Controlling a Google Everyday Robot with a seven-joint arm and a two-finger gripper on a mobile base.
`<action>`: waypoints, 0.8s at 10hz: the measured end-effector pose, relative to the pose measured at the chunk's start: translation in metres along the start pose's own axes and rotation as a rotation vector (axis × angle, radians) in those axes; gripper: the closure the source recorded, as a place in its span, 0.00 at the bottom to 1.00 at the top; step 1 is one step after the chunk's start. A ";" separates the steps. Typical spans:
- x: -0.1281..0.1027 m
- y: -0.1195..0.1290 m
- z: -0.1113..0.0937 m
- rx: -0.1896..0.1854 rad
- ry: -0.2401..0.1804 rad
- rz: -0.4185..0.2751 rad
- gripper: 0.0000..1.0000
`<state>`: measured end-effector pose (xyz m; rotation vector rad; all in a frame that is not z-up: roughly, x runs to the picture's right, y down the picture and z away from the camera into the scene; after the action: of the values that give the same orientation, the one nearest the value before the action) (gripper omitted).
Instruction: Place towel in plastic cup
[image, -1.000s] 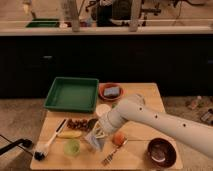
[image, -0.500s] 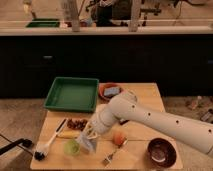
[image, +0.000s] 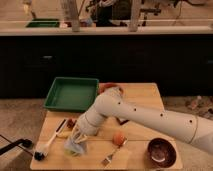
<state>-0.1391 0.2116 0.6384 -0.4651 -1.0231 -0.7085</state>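
In front of the tray (image: 72, 93), the gripper (image: 80, 136) holds the towel (image: 80, 145) right over the cup (image: 69, 148), so the next move looks like lowering, then releasing.

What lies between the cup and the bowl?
In the camera view, an orange fruit and a fork lie between cup and bowl; the gripper is at the cup.
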 end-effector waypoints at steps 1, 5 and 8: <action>-0.006 -0.003 0.005 -0.017 -0.020 -0.052 0.97; -0.014 -0.013 0.029 -0.111 -0.043 -0.172 0.97; -0.008 -0.014 0.042 -0.155 -0.063 -0.197 0.97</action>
<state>-0.1773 0.2322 0.6504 -0.5279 -1.0878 -0.9587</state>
